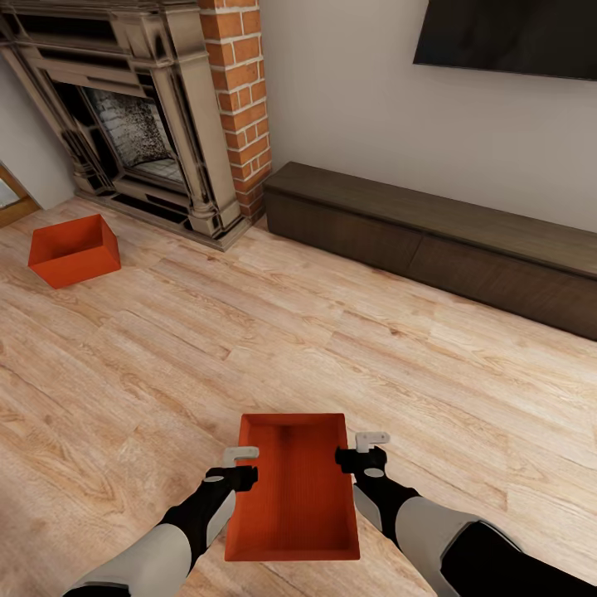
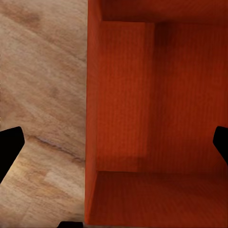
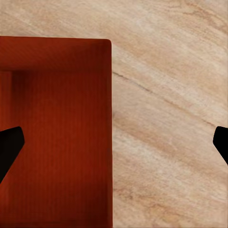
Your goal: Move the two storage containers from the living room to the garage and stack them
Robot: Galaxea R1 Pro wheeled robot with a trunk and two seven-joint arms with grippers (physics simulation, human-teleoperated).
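Astride the near container's (image 1: 294, 489) side rims, both fingers spread (wood floor (image 1: 373, 348) bare around).

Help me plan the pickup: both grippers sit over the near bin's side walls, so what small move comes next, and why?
Probably lower both arms a little, then close. The left gripper and right gripper are open, each straddling a long wall of the near container, one fingertip inside, one over the wood floor. How far they sit above the rim is unclear.
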